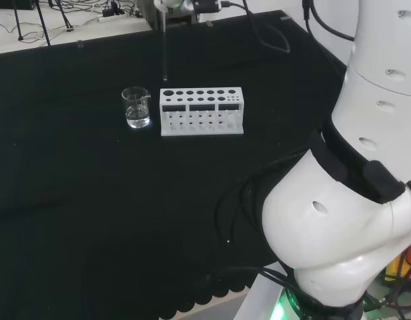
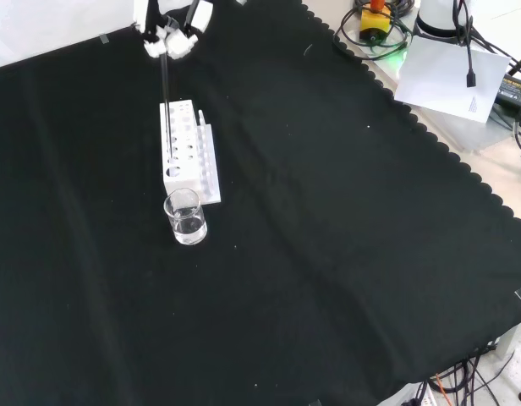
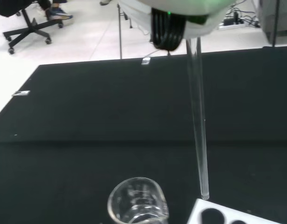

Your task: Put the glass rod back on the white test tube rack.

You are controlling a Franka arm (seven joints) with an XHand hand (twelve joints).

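1. In the head view, a small clear glass beaker (image 1: 137, 108) is seen standing at the left, just beside the white plastic test tube rack (image 1: 201, 111) with its rows of round holes, on the black-cloth table (image 1: 72, 173).
2. The thin, clear, straight glass rod (image 2: 164, 78) is held upright, its lower tip just above the rack's end, pinched by the fingers of the black and white hand (image 2: 171, 32).
3. The carrying step is judged nearly done; the tip must next be aligned over a hole and lowered.
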